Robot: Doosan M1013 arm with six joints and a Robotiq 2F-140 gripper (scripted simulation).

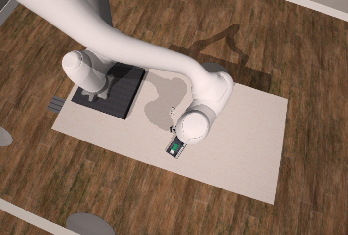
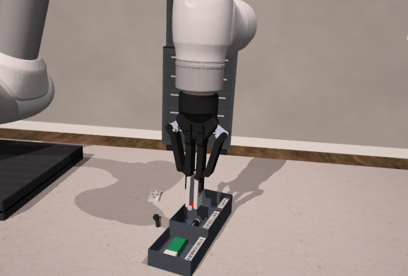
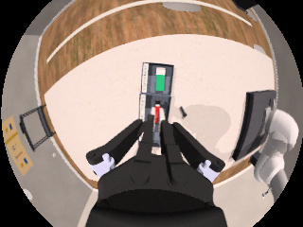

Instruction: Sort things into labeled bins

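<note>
Pale stone-like tabletop (image 1: 235,144) (image 2: 292,221) (image 3: 199,61) over wood flooring; from the top, a white domino-like tile (image 1: 172,110) (image 2: 154,195) lies beyond the bins. In the exterior view, the gripper (image 2: 192,204) (image 3: 156,113) pinches a red cylinder (image 2: 191,205) (image 3: 157,114) above the BATTERIES bin (image 2: 188,225) (image 3: 141,105). The wrist view shows its fingers nearly together around it.

The table (image 1: 235,144) (image 2: 308,221) (image 3: 208,71) carries bins (image 1: 171,154) (image 2: 169,267) (image 3: 172,80) and a domino (image 1: 172,111) (image 2: 154,196).

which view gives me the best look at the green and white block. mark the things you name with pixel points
The exterior view: the green and white block (image 1: 174,148) (image 2: 176,245) (image 3: 160,80) appears largest there, lying in the bin labelled STATIONERY (image 2: 169,269). The top view shows it smaller, from above. The wrist view shows it whole too, also small.
</note>
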